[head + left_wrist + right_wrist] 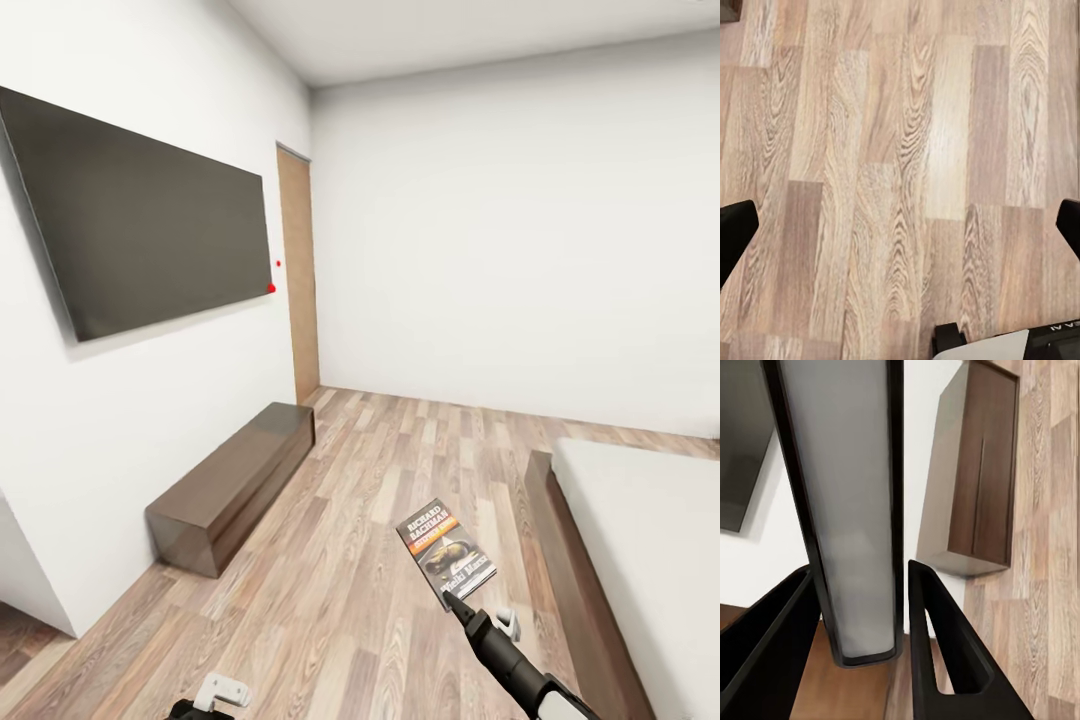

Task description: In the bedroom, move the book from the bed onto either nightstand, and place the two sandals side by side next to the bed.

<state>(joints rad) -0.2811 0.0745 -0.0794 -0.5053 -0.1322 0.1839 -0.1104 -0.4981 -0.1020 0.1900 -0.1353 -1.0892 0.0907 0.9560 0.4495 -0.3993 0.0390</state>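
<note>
The small dark orange-banded paperback book (446, 552) is held by one edge in the closed right gripper (452, 600); slippage during transit is judged possible.

The left gripper (900, 225) is spread wide, empty.

Bed (640, 540) cut off at right; book's (446, 552) lower title perhaps illegible.

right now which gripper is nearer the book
Right. The right gripper is shut on the book's lower edge, holding it above the floor; the left gripper is open, lower down, away from it.
</note>
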